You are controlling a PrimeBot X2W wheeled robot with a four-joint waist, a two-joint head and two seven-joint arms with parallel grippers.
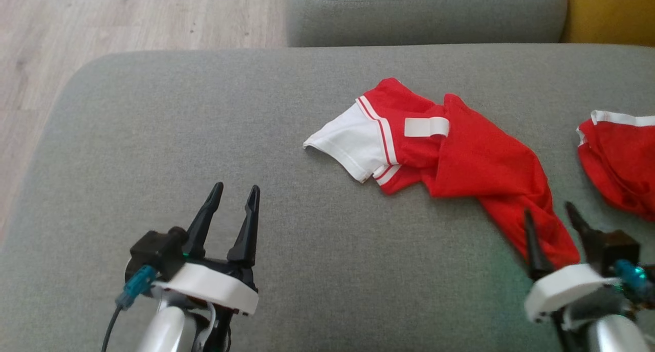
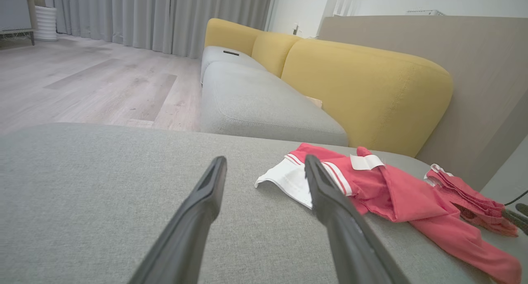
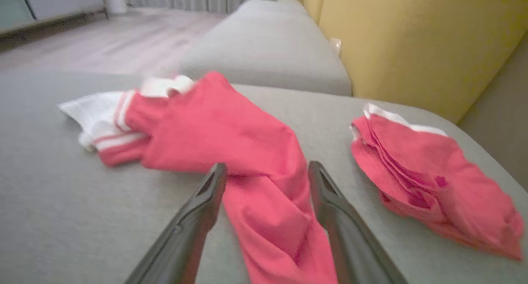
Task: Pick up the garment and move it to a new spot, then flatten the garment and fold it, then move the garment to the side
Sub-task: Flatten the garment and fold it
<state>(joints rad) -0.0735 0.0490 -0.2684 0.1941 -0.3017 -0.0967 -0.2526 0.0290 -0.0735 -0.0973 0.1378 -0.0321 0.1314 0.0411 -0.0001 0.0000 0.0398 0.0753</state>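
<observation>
Garment (image 1: 460,157) — red, white-sleeved — is seen crumpled on the grey cushion (image 1: 204,111). Left of it the left gripper (image 1: 236,187) is held with jaws parted; the garment's trailing end is straddled by the right gripper (image 1: 548,209), jaws likewise parted.

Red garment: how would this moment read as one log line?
garment: crumpled on grey cushion | right gripper: open, astride garment's near end | left gripper: open, away from garment

Grey cushion (image 1: 204,111), two red pieces on it.
You have the garment (image 1: 471,157) lying rumpled right of the cushion's middle, its white sleeve spread flat toward the left and its red tail trailing toward you. A second red heap (image 1: 619,162) lies apart at the right edge.
</observation>
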